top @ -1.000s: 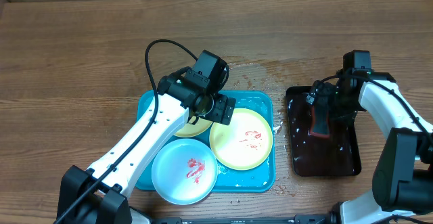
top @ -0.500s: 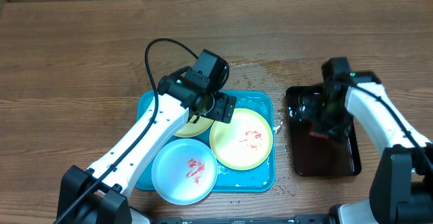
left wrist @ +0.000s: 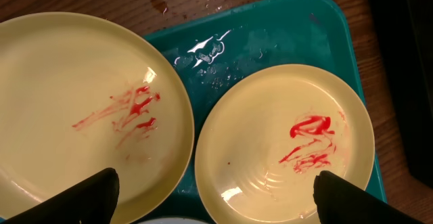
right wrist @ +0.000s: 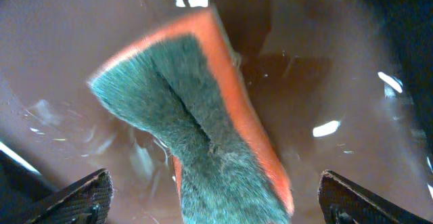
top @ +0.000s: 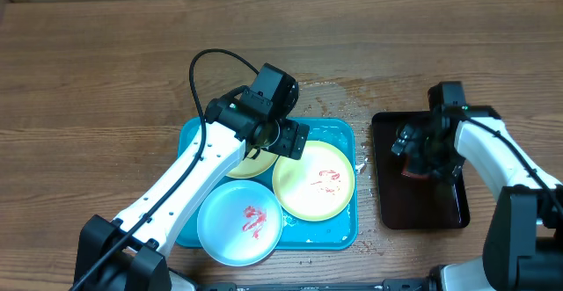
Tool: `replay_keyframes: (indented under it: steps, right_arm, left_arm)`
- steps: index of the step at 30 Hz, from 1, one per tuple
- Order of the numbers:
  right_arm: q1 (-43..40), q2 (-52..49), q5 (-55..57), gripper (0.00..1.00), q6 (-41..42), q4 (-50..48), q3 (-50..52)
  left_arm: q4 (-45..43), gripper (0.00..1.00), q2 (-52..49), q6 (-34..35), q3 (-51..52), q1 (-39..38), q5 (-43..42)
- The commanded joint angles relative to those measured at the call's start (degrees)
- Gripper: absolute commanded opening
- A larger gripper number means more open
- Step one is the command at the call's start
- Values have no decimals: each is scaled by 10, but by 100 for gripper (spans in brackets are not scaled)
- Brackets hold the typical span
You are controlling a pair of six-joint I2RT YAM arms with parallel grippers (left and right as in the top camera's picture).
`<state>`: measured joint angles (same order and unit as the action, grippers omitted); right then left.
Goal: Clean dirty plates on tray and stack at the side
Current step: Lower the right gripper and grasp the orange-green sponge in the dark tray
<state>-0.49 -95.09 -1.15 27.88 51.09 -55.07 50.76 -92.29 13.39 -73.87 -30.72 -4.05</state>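
Overhead, three plates (top: pixel 314 181) are seen on the blue tray (top: pixel 339 229), none stacked on the desk (top: pixel 106 80) beside it. The left pincer (top: pixel 286 141) is poised above them, and the right pincer (top: pixel 413 150) over a dark tray (top: pixel 440 207) at right.

Left wrist: red smears (left wrist: pixel 132 112) are shown on two plates — nothing is judged cleaned — and the pincer is spread, empty.

Right wrist: a sponge (right wrist: pixel 196 136) is framed by the parted pincer, ungripped.

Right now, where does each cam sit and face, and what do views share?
Overhead: fixed above the table, facing straight down; shows left gripper, right gripper, turquoise tray with plates, dark tray.
Left wrist: above the turquoise tray, facing down at two smeared yellow plates; own fingertips at bottom corners.
Right wrist: close over the dark tray, facing down at the sponge; own fingertips at bottom corners.
Shared: overhead and left wrist both show the yellow plates.
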Motion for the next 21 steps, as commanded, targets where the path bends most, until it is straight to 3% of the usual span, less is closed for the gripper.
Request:
replay_keyframes:
  steps: [1,4,12,15,21]
  right_arm:
    - [1,-2,-26,95,-13,-27,43]
    - [1,-2,-26,82,-11,-33,52]
    - [1,-2,-30,21,-11,-43,52]
    - [1,-2,-30,5,-11,-43,52]
    - [1,-2,-31,4,-11,-38,52]
  left_arm:
    - [-2,92,-2,-7,1,3,-5]
    - [-2,93,-2,-7,1,3,-5]
    - [-9,93,-2,-7,1,3,-5]
    - [-10,93,-2,-7,1,3,-5]
    - [-9,92,-2,-7,1,3,-5]
